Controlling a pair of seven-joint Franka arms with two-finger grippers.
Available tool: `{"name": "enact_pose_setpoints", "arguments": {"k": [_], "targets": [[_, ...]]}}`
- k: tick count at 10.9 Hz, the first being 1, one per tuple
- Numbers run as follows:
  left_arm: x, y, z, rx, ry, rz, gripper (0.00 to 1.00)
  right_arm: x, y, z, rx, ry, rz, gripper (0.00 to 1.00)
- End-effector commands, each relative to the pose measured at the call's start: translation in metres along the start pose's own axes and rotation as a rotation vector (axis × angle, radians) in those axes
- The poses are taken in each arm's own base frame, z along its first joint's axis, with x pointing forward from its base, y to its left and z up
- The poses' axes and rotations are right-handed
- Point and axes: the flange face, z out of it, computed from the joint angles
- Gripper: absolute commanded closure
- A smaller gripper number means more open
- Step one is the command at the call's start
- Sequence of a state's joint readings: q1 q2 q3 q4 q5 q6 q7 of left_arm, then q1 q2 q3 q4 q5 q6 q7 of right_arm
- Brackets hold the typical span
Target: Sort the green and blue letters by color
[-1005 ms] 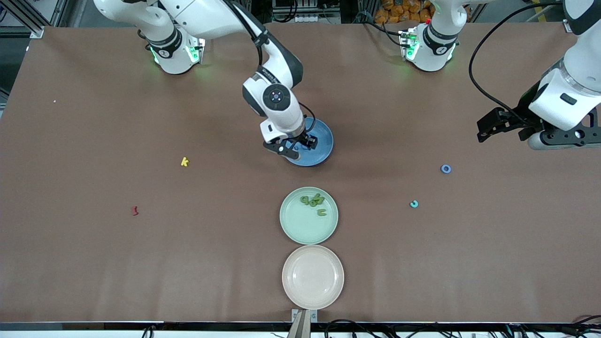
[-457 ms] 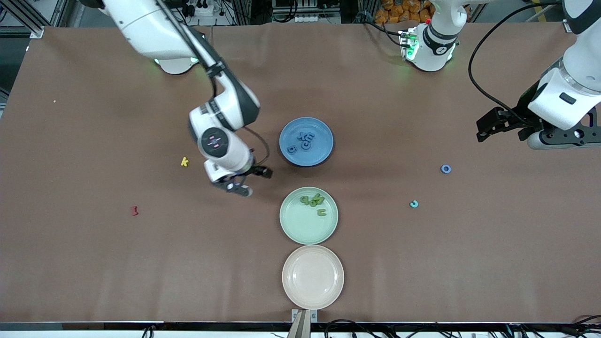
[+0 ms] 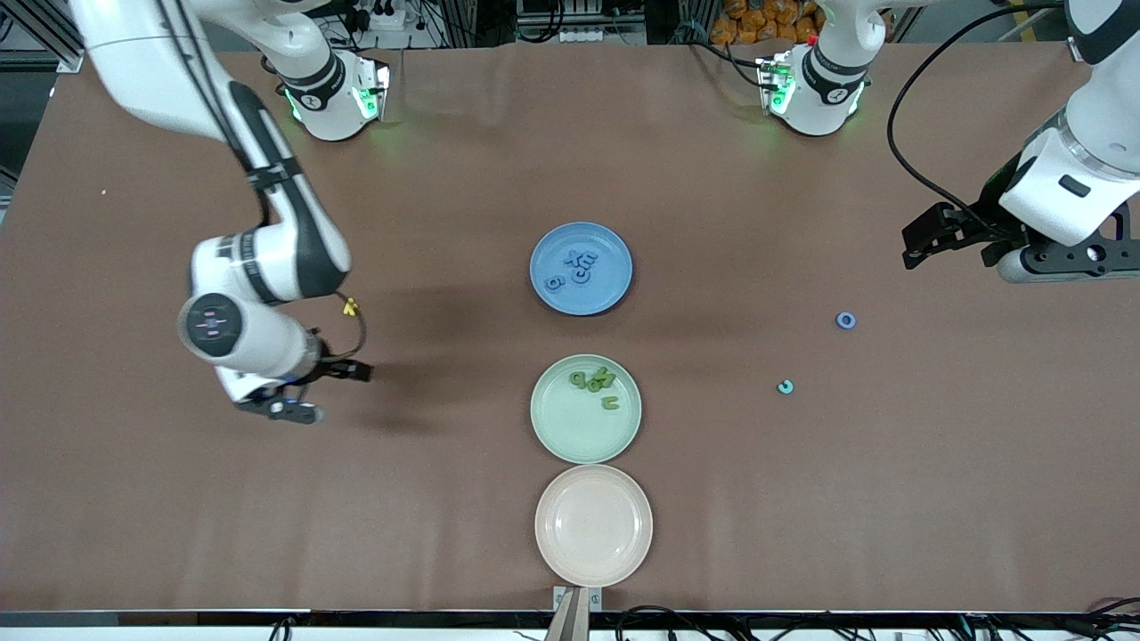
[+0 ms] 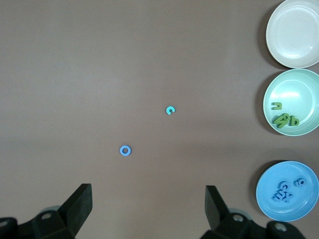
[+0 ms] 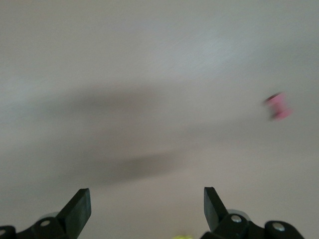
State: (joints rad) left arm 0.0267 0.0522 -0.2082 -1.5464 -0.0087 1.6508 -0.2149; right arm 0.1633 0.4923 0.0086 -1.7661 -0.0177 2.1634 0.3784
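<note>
Since a second ago the right claw (image 3: 325, 392) has swung away from the blue plate (image 3: 581, 268) toward the right arm's end of the table (image 3: 802, 499), and it now hangs with jaws spread and empty over bare tabletop near the yellow k (image 3: 351, 307). Its wrist view shows a blurred pink-red letter (image 5: 277, 106) on the table.

On the blue plate lie the blue letters (image 3: 574, 267), small chunky shapes in medium blue bunched together, barely darker than the plate. The green letters (image 3: 597, 384) sit in the pale green plate (image 3: 585, 409), which is nearer the front camera; they are leaf green, three clustered by the rim and one u-like piece just beside them. A cream plate (image 3: 593, 524), nearer still, holds nothing.

Two pieces remain loose toward the left arm's end of the table: a blue ring-shaped o (image 3: 845, 320) and a teal c (image 3: 785, 386), well apart from the plates.

The left claw (image 3: 948, 240) waits above that end of the table, jaws wide open and empty.
</note>
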Motion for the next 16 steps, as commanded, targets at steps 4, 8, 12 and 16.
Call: {"name": "enact_pose_setpoints", "arguments": {"k": [4,8,12,16], "targets": [[-0.001,-0.001,-0.003,0.014,0.012,0.026,0.00,0.030,0.155,-0.107,-0.055,0.133,-0.244,0.00],[-0.001,-0.002,-0.004,0.014,0.012,0.026,0.00,-0.008,0.163,-0.208,-0.041,-0.076,-0.218,0.00],[-0.001,-0.003,-0.004,0.015,0.009,0.023,0.00,-0.049,0.158,-0.291,-0.024,-0.053,-0.210,0.00],[-0.002,-0.004,-0.005,0.015,0.009,0.026,0.00,-0.064,0.150,-0.313,0.036,-0.022,-0.154,0.00]]}}
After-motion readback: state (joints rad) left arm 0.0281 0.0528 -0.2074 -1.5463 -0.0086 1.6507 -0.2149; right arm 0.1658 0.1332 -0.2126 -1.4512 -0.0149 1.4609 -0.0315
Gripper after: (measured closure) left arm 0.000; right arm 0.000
